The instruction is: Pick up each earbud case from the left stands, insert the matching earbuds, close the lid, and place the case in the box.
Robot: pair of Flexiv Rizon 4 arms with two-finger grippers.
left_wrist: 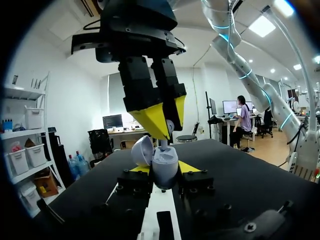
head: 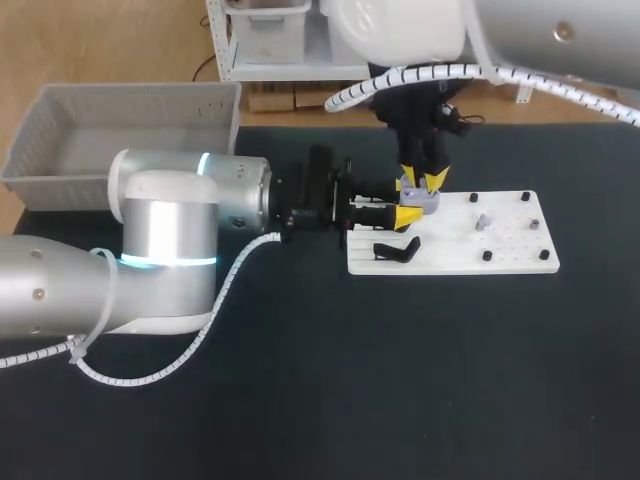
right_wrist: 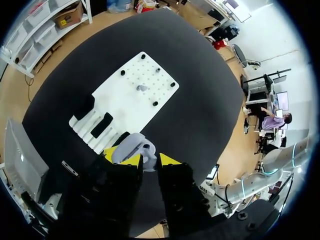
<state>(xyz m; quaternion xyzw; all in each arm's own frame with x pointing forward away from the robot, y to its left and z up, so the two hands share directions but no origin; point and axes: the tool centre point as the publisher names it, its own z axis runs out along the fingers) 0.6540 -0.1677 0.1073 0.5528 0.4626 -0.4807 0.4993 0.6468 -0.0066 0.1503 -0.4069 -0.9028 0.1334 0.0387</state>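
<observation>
A small grey earbud case (left_wrist: 166, 167) stands upright between my left gripper's (left_wrist: 164, 171) yellow tips, which are shut on its body. Its lid (left_wrist: 142, 150) is swung open to one side. From above, my right gripper (left_wrist: 165, 125) points straight down over the open case and is shut on a white earbud (left_wrist: 164, 144), whose lower end sits at the case's mouth. In the head view both grippers meet over the left part of the white pegboard (head: 500, 240): left gripper (head: 412, 202), right gripper (head: 423, 183), case (head: 426, 200). The right wrist view has the earbud (right_wrist: 148, 150) between its own tips (right_wrist: 149, 160).
A black stand (head: 397, 250) lies on the pegboard's near left part. A small grey earbud (head: 483, 221) and several black pegs sit farther right on it. A grey bin (head: 100, 130) stands at the table's far left corner, behind my left arm.
</observation>
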